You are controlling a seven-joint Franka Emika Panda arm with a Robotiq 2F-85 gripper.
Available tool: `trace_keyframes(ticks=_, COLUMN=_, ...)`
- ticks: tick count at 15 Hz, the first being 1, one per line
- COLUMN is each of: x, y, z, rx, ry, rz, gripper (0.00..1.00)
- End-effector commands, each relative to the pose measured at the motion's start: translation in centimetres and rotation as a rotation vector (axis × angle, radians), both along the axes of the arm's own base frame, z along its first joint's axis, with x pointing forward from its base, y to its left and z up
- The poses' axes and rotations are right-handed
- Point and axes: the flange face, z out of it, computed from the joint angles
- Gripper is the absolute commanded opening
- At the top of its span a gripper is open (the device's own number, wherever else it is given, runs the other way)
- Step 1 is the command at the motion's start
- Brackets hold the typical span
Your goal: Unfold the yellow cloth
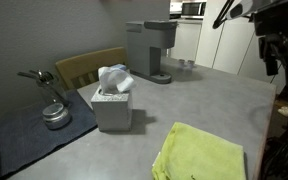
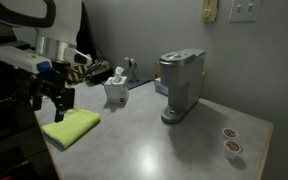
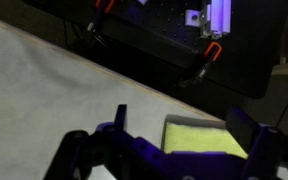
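The yellow cloth (image 1: pixel 201 153) lies folded flat on the grey table near its front edge. It shows in both exterior views (image 2: pixel 72 127). In the wrist view the cloth (image 3: pixel 202 139) lies below and between my two dark fingers. My gripper (image 2: pixel 56 101) hangs well above the cloth's near end, with its fingers spread apart and nothing between them. In an exterior view only a dark part of the arm (image 1: pixel 272 45) shows at the upper right. The gripper (image 3: pixel 184 135) is open and empty.
A grey tissue box (image 1: pixel 113 103) with white tissue stands behind the cloth (image 2: pixel 116 90). A grey coffee machine (image 2: pixel 180 85) stands further along the table. Two small capsules (image 2: pixel 229 140) lie at the table's far end. A metal object (image 1: pixel 54 113) and a wooden chair (image 1: pixel 89 65) are beside the table.
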Motion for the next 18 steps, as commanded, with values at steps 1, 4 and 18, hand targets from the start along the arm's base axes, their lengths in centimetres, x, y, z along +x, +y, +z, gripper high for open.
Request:
trace_keyframes(ticks=1, x=0.3, y=0.9, z=-0.6, rx=-0.003, ry=0.011, rz=0.022, gripper=1.0)
trace_keyframes(ticks=4, x=0.9, y=1.8, z=-1.4, rx=-0.009, ry=0.027, rz=0.044, gripper=1.0)
trace_keyframes(ticks=18, x=2.5, y=14.0, z=-4.3, rx=0.154, ry=-0.008, rz=0.258, gripper=1.0)
